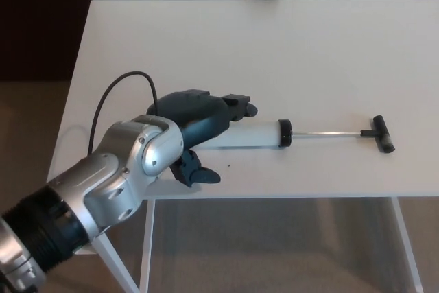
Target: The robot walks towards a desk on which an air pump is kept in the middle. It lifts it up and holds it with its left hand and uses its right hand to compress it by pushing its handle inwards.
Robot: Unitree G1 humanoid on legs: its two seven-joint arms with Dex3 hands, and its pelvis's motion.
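- One air pump (274, 134) lay flat on the matte white counter (329, 53): translucent white cylinder, black end cap, thin metal rod drawn out to a black T-handle (381, 133).
- Left hand (202, 120) lay palm-down over the cylinder's left end; fingers (240, 108) still open around it, thumb beneath; firm grasp unconfirmed.
- Right hand not visible.

A single head camera looks steeply down, near, onto the white desk (329, 46).
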